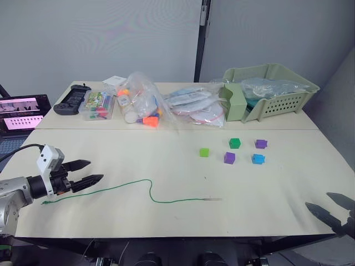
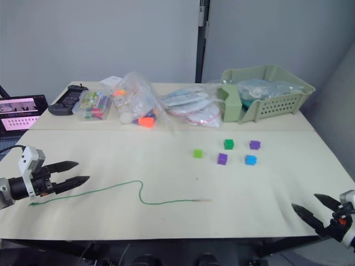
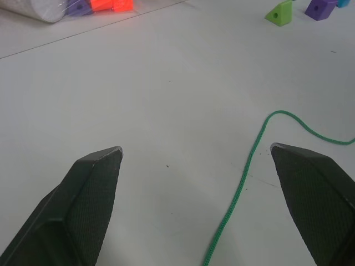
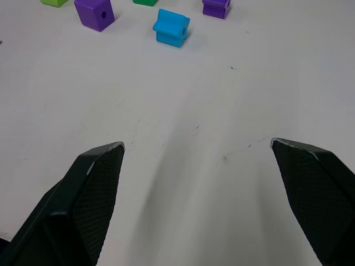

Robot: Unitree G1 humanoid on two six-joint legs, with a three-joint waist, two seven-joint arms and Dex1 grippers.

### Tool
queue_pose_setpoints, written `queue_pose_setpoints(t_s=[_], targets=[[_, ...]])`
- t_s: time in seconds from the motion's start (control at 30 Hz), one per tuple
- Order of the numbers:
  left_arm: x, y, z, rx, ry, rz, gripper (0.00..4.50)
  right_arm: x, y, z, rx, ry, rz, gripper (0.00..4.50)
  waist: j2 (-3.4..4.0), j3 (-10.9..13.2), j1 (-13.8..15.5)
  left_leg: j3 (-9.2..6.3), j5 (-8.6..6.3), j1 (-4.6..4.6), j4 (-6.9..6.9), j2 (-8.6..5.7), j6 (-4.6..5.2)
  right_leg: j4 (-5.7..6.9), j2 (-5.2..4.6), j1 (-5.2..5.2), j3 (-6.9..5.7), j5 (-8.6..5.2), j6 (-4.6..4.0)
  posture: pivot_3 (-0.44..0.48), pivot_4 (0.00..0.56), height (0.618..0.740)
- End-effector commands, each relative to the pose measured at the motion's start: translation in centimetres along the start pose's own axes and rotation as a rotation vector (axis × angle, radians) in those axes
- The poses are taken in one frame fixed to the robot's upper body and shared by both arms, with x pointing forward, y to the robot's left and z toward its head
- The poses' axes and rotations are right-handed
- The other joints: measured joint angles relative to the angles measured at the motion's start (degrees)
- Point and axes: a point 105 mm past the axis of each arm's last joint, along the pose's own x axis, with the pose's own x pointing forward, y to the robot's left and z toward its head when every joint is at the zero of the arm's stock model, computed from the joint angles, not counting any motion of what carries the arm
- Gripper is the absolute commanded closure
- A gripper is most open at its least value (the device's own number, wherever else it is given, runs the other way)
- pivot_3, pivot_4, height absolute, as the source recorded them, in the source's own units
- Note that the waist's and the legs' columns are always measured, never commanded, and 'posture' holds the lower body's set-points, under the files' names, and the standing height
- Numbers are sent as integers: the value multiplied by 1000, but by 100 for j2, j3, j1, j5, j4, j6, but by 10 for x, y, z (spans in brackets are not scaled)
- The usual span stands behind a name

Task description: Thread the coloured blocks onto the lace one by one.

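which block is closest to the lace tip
The left purple block: it sits just right of the light green one, nearest the lace's pale tip.

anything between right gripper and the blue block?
Nothing: bare table between the open right gripper and the blue block, per the right wrist view.

Two head cameras set side by side look forward and down from the near edge of a pale table (image 1: 166,166), both taking in its whole top as far as the green basket (image 1: 277,91) at the far right. The left wrist camera sits low and close over the near left of the table, facing right along the green string (image 3: 238,194) toward the small blocks (image 3: 280,12). The right wrist camera sits low at the near right, facing the same blocks from the near side.
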Motion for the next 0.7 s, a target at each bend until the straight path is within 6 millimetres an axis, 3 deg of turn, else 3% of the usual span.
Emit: queue_pose_setpoints(t_s=[0.03, 0.17, 0.27, 0.47, 0.5, 0.63, 0.7], targets=[[2, 0, 5, 25, 11, -7, 0, 2, 2, 12, -26, -42, 2, 40, 0, 0, 0, 0, 0, 0, 0, 0, 0, 0, 0, 0, 0, 0, 0, 0, 150, 740], [18, -15, 17, 45, -26, -75, 0, 11, 15, 28, -29, -102, 49, 40, 0, 0, 0, 1, 0, 2, 0, 0, 0, 3, 0, 0, 1, 0, 0, 0, 150, 740], [36, -46, 29, 80, -28, -213, 0, 19, 31, 40, -39, -149, 117, 40, 0, 0, 8, -2, 0, -2, 3, 0, 0, 4, 0, 1, 1, 0, 0, 0, 150, 740], [65, -120, 40, 120, -4, -520, 0, 25, 63, 46, -56, -125, 289, 40, 0, 0, 11, -6, 0, -5, 3, -3, 0, 4, 0, 1, 4, 0, 1, 0, 150, 740], [66, -124, 41, 122, -4, -534, 0, 25, 64, 46, -56, -121, 298, 40, 0, 0, 3, -6, 0, -5, 4, -4, 0, 4, 0, 2, 4, 0, 1, 0, 150, 740], [105, -171, 34, 194, -4, -700, 0, 19, 89, 44, -60, -51, 443, 40, 6, -3, 35, -4, 0, -3, 9, -8, 0, 5, 4, 7, 6, 0, 2, 0, 150, 740], [121, -181, 29, 234, 7, -715, 0, 18, 95, 43, -70, -33, 470, 40, 1, -1, 51, -4, 0, -1, 17, -14, 0, 4, 6, 15, 6, 1, 7, 0, 150, 740]])
